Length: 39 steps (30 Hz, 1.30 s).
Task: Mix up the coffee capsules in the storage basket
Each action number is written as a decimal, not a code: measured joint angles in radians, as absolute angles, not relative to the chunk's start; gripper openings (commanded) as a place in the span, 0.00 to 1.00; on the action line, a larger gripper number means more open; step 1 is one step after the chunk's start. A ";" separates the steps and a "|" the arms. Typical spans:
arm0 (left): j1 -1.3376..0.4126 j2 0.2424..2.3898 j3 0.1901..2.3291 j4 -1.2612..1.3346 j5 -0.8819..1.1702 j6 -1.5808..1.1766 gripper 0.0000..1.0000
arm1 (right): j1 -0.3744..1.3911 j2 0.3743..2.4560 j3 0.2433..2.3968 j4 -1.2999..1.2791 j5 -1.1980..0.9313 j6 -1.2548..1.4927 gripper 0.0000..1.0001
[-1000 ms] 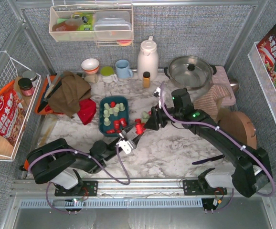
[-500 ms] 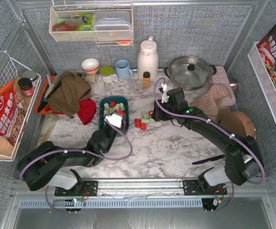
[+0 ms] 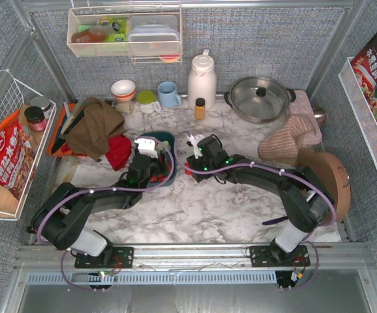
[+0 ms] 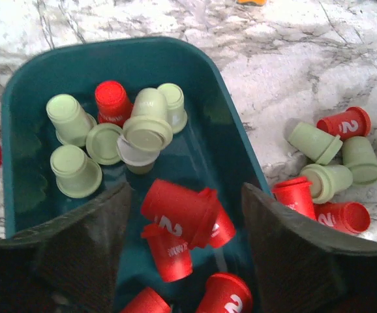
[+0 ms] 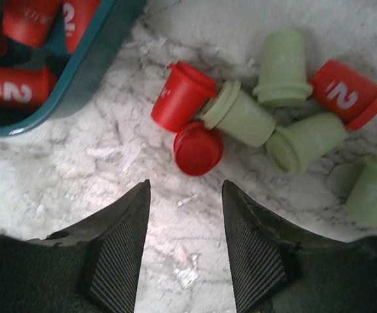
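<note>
The dark teal storage basket (image 4: 25, 98) holds several mint green capsules (image 4: 147, 124) at its far end and several red capsules (image 4: 182, 210) at its near end. My left gripper (image 4: 185, 189) is open, low over the basket, with red capsules lying loose between its fingers. More red capsules (image 5: 198, 149) and mint capsules (image 5: 241, 117) lie on the marble beside the basket's corner (image 5: 90, 78). My right gripper (image 5: 184, 186) is open and empty, just short of that loose cluster. From above, both grippers (image 3: 146, 149) (image 3: 198, 149) sit side by side at the basket (image 3: 167, 139).
A white jug (image 3: 201, 78), a black-capped orange bottle (image 3: 200, 107) and a steel pot (image 3: 260, 98) stand at the back. A brown cloth (image 3: 94, 127) and red cloth (image 3: 118, 151) lie left of the basket. A striped towel (image 3: 286, 143) and round cork board (image 3: 325, 176) lie right.
My left gripper has moved from beside the basket down over it. My right gripper has swung left and now sits over the loose capsules next to the basket.
</note>
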<state>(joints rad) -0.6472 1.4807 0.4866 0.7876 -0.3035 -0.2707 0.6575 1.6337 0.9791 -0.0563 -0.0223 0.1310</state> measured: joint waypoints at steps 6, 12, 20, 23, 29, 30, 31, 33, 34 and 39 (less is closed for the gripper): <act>-0.645 1.460 0.480 0.764 -0.297 -0.340 0.85 | 0.680 1.706 1.048 -0.053 0.073 0.065 0.52; -0.645 1.396 0.460 0.762 -0.271 -0.332 0.85 | 0.687 1.780 1.097 -0.062 0.091 0.031 0.49; -0.645 1.335 0.409 0.761 -0.233 -0.292 0.85 | 0.688 1.804 1.115 -0.075 0.058 0.024 0.25; -0.645 1.322 0.399 0.762 -0.211 -0.275 0.85 | 0.688 1.798 1.119 -0.099 0.039 0.021 0.17; -0.646 1.297 0.353 0.801 -0.126 -0.202 0.94 | 0.672 1.694 1.113 -0.160 -0.036 0.028 0.16; -0.648 1.293 0.340 0.826 -0.101 -0.182 0.98 | 0.666 1.663 1.106 -0.160 -0.049 0.036 0.16; -0.655 1.288 0.323 0.859 -0.075 -0.158 0.99 | 0.662 1.629 1.096 -0.160 -0.068 0.048 0.16; -0.675 1.283 0.294 0.923 -0.021 -0.114 0.99 | 0.656 1.569 1.076 -0.158 -0.101 0.060 0.16; -0.691 1.283 0.275 0.964 0.007 -0.086 0.99 | 0.656 1.542 1.066 -0.156 -0.117 0.072 0.17; -0.788 1.293 0.243 1.139 0.112 0.061 0.99 | 0.657 1.426 1.023 -0.122 -0.197 0.118 0.17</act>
<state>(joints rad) -0.7876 1.2930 0.2432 1.1393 0.1120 0.0612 0.6575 1.4261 1.0233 -0.1219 -0.1967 0.1177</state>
